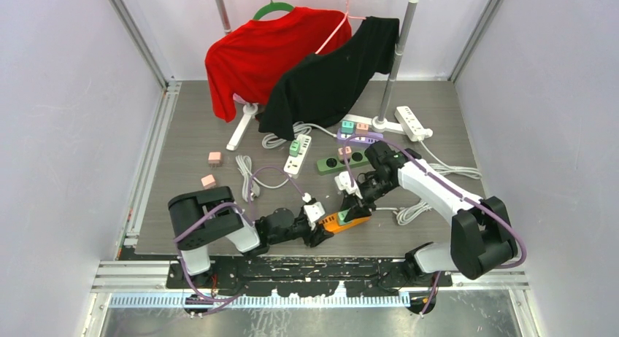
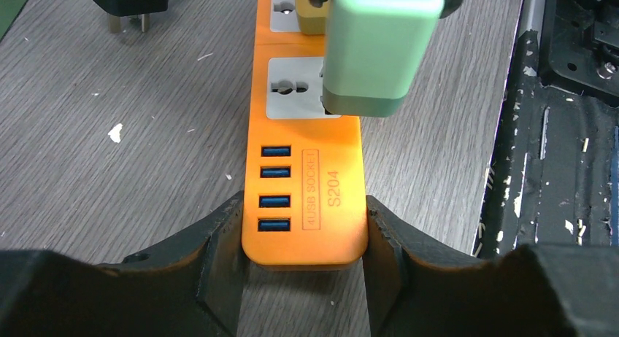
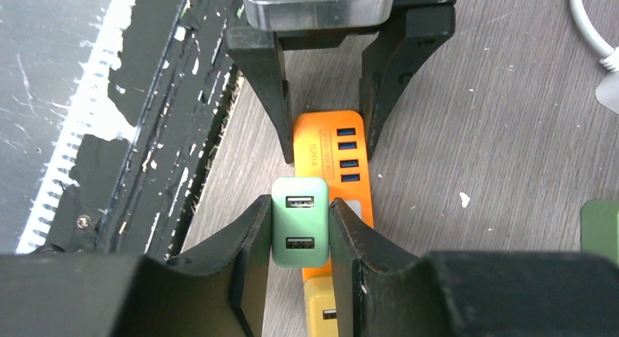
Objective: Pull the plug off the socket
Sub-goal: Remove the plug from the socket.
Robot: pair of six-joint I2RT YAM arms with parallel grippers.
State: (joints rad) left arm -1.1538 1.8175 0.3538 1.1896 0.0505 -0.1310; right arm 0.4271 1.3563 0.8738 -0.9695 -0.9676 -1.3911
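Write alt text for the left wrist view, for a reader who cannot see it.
The left pincer clamps the near end of an orange power strip beside its four blue USB ports. Further along, a mint-green plug stands over a grey socket.

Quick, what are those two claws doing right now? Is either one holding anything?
The left gripper is closed on the end of the orange power strip.
The right gripper is closed on the green plug.

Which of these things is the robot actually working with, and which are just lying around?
In use: orange plastic power strip, clamped by left gripper; mint-green boxy USB charger plug, pinched by right gripper.
Lying about: red shirt, black shirt, white power strip, dark green power strip, pink cube.
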